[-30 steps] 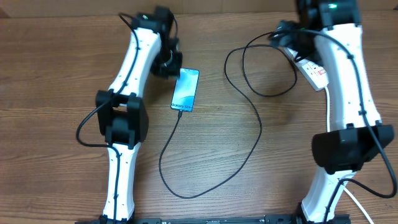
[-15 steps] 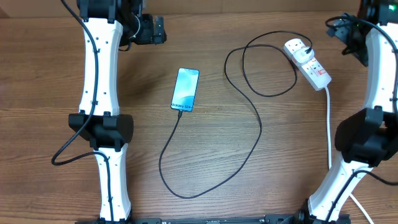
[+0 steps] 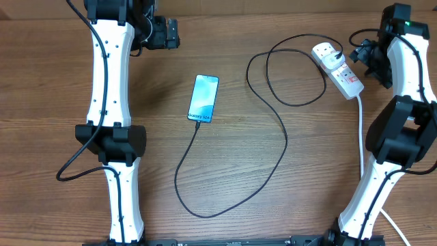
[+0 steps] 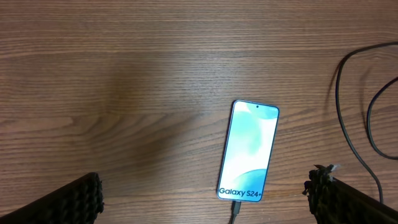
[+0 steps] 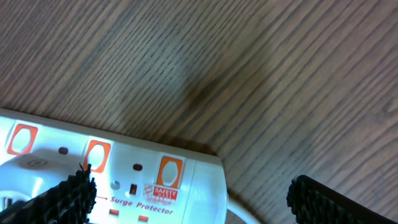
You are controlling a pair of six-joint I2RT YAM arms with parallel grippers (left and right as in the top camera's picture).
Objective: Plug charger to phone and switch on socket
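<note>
Black left tool (image 3: 171, 32) and right tool (image 3: 362, 56), both spread wide and empty.
The left hangs beyond the phone (image 3: 204, 98), which lies flat on the desk (image 3: 54, 82), long axis running away from the robot, Galaxy edge nearest, the charger (image 3: 283, 147) meeting it there; the right hangs just beside the socket (image 3: 338, 70), which lies diagonally.

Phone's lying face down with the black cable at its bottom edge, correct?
Not quite. The phone lies face up: the left wrist view shows its lit blue screen and the Galaxy text. The black cable does meet its bottom edge.
</note>
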